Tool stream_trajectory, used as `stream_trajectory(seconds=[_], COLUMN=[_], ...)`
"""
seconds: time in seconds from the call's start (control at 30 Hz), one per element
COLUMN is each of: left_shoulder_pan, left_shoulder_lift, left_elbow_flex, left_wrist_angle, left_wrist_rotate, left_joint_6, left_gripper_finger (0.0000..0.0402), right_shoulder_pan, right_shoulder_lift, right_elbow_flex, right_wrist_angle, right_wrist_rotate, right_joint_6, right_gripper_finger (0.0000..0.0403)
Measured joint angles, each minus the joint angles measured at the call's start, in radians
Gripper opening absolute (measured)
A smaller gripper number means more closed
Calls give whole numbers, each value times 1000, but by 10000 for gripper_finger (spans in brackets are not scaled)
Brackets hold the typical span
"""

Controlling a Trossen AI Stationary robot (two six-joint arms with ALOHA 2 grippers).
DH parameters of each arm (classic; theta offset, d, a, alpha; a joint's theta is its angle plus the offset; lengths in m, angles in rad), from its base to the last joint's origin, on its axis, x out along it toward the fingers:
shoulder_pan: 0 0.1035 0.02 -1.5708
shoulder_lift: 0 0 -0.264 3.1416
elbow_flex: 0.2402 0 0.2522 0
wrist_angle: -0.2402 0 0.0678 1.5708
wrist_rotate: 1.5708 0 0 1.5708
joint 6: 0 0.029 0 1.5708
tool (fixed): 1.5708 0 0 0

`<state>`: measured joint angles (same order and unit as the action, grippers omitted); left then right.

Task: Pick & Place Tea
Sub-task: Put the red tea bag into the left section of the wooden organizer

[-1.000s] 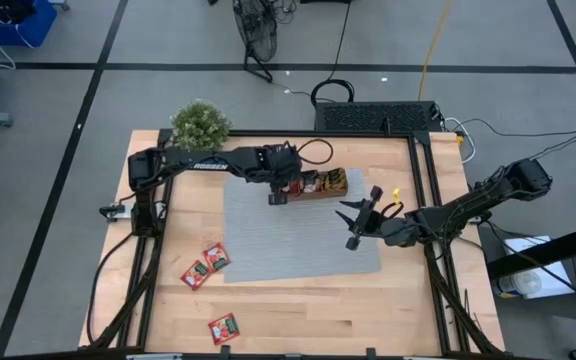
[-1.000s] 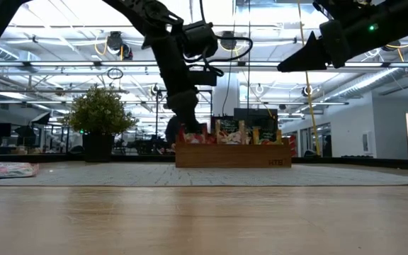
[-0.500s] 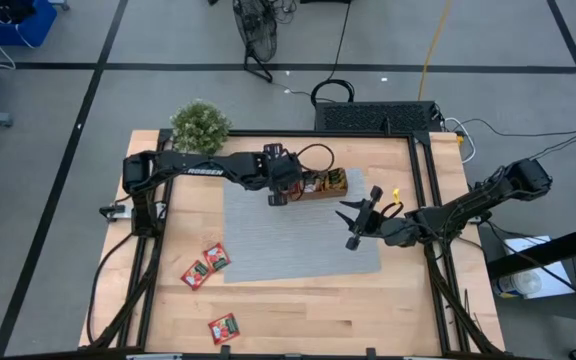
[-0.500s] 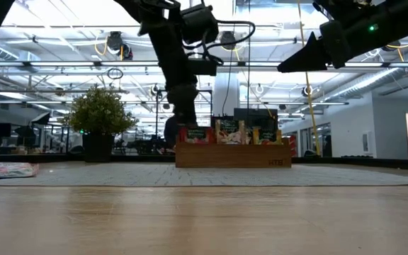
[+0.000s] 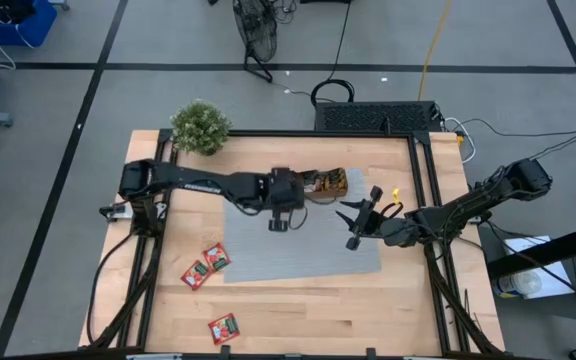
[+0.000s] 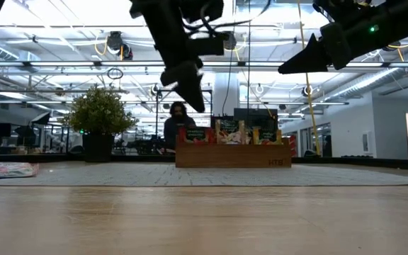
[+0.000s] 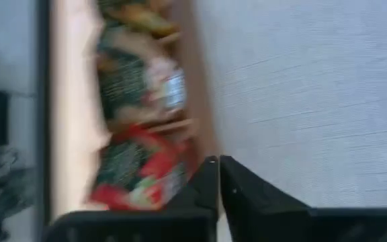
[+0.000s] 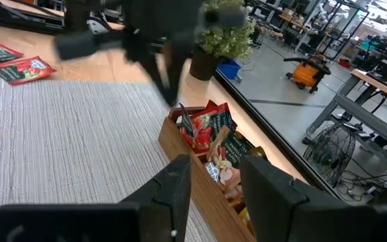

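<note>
While three red tea packets [image 5: 205, 262] are lying flat on bare wood at the lower left of the high view, the left gripper [image 5: 278, 222] is hanging mid-frame over the woven grey mat [image 5: 298, 245], jaws together on nothing. Slick, thin wrappers are likely to be sliding or buckling under pinching fingertips, so a grab could be coming up empty. Just right of it, the brown wooden tray [image 5: 330, 192] is holding upright packets packed tight; a careless insertion could be crumpling them. Farther right, the right gripper [image 5: 354, 222] is hovering with fingers apart, near enough to risk a collision.
</note>
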<state>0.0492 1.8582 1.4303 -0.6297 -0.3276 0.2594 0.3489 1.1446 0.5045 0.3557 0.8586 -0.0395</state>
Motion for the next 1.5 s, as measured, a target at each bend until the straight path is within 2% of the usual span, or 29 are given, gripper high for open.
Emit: stream_trajectory(seconds=[0.13,0.33,0.47,0.7,0.97,1.5], left_shoulder_pan=[-1,35,75,119,140,138], left_shoulder_lift=[57,121,117,103,104,138], left_elbow_flex=[-1,-1,-1,0,0,0], left_wrist_angle=[2,8,16,52,49,59], left_wrist_rotate=[69,30,-26,-24,69,78], left_joint_6=[4,8,9,40,21,21], left_gripper_finger=[9,7,6,12,10,3], right_shoulder_pan=[0,0,0,0,0,0], right_shoulder_lift=[0,0,0,0,0,0], right_elbow_flex=[0,1,1,1,1,1], right_wrist_angle=[-1,-1,-2,-1,-2,-8], right_wrist_rotate=[0,0,0,0,0,0], right_joint_6=[0,0,0,1,1,1], right_gripper_finger=[114,114,112,114,111,113])
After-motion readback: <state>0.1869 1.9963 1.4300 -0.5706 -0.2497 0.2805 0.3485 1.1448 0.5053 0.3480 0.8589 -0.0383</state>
